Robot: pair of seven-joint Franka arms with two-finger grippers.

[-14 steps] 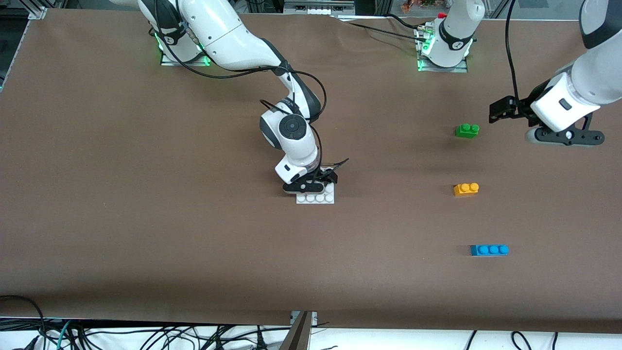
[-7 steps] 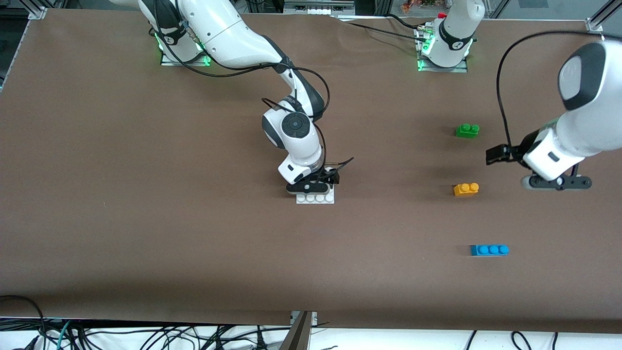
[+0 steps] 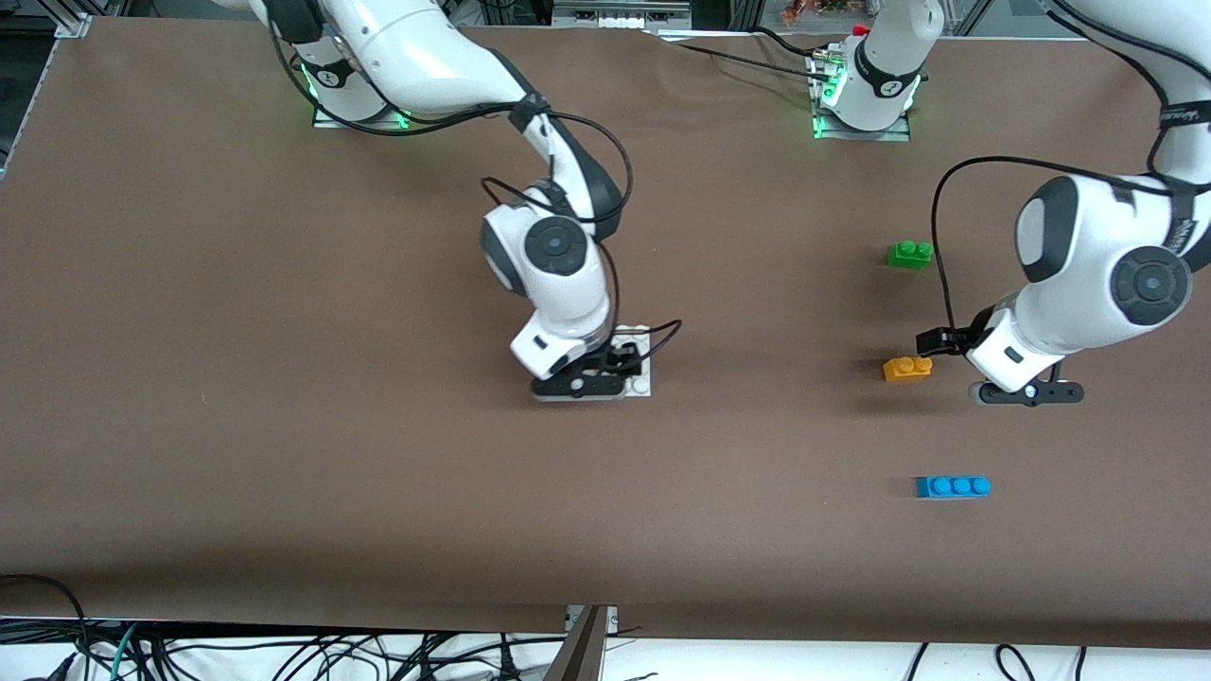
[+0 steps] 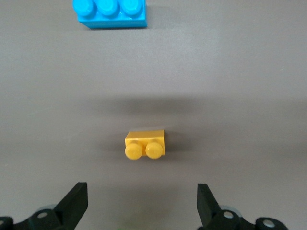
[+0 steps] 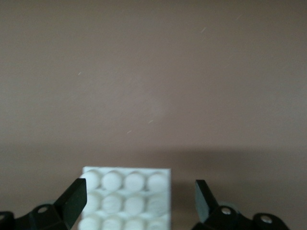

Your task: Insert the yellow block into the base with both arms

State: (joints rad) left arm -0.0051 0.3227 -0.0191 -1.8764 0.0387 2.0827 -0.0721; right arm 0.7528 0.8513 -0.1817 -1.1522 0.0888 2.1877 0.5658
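The left gripper (image 4: 141, 203), fingers spread wide and holding nothing, hangs over the brown table (image 3: 284, 454) just beside the yellow block (image 3: 907, 367), which lies between a green brick (image 3: 910, 253) and a blue brick (image 3: 953, 486). The right gripper (image 5: 139, 203), also spread, is rising over the white base (image 3: 640, 378) at mid-table.

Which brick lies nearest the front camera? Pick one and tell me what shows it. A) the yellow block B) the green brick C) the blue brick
C: in the front view the blue brick lies lowest, below the yellow block, with the green brick highest of the three.
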